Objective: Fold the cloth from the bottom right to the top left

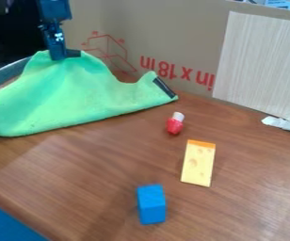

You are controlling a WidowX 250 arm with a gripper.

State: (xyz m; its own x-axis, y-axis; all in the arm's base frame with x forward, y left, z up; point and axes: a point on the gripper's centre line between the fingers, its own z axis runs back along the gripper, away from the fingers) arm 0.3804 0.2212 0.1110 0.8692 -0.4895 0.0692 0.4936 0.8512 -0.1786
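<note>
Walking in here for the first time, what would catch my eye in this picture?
Probably the bright green cloth spread across the upper left, with its top edge raised to the dark blue tool. Next, perhaps the vivid blue block near the bottom centre, and above it, slightly right, a yellow cheese-like piece with an orange edge.

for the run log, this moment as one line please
tool: upper left, gripping green cloth | cloth: raised in peak, lower edge on table | nearby: red-and-white toy, cheese slice, blue block
</note>
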